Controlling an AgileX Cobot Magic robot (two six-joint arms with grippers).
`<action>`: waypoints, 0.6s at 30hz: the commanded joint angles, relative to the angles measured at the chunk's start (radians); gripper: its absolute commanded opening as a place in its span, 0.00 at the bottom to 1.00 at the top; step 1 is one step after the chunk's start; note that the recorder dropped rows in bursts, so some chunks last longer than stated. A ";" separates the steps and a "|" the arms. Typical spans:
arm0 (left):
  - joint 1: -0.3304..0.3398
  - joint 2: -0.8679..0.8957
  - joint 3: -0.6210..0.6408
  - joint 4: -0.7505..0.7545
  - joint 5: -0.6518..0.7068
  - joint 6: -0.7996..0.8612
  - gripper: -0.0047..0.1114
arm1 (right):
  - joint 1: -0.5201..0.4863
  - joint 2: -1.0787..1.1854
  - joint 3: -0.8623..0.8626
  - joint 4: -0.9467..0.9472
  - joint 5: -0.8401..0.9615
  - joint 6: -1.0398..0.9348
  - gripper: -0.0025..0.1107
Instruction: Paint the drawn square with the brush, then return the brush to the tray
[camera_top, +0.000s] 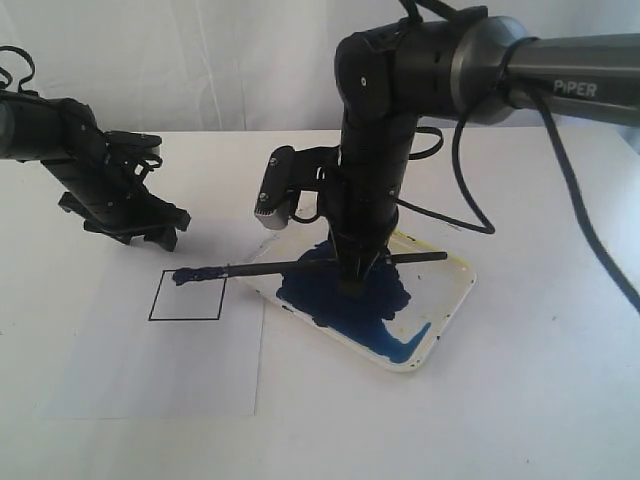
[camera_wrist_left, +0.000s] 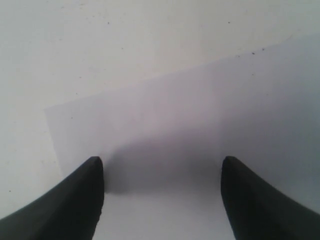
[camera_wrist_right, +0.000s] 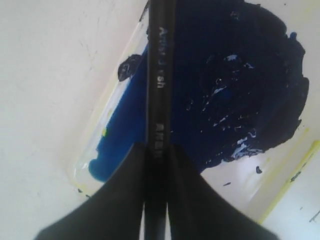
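Above the drawn square (camera_top: 186, 300), the brush (camera_top: 270, 267) sits clamped in your right pincer (camera_top: 352, 287); left pincer (camera_top: 150, 236) gapes empty.

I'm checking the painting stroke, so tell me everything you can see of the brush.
The brush is a long, thin black stick with pale lettering on its shaft. The right gripper is shut on the shaft above the tray. The brush lies nearly level, its paint-laden tip over the upper left corner of the drawn square in the exterior view.
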 joint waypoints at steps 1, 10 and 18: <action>-0.004 0.005 -0.001 -0.004 0.031 -0.012 0.64 | 0.008 0.036 -0.047 0.000 0.005 -0.033 0.02; -0.004 0.005 -0.001 -0.004 0.031 -0.008 0.64 | 0.022 0.102 -0.144 -0.006 0.012 -0.043 0.02; -0.004 0.005 -0.001 -0.004 0.031 -0.008 0.64 | 0.023 0.155 -0.214 -0.014 0.053 -0.059 0.02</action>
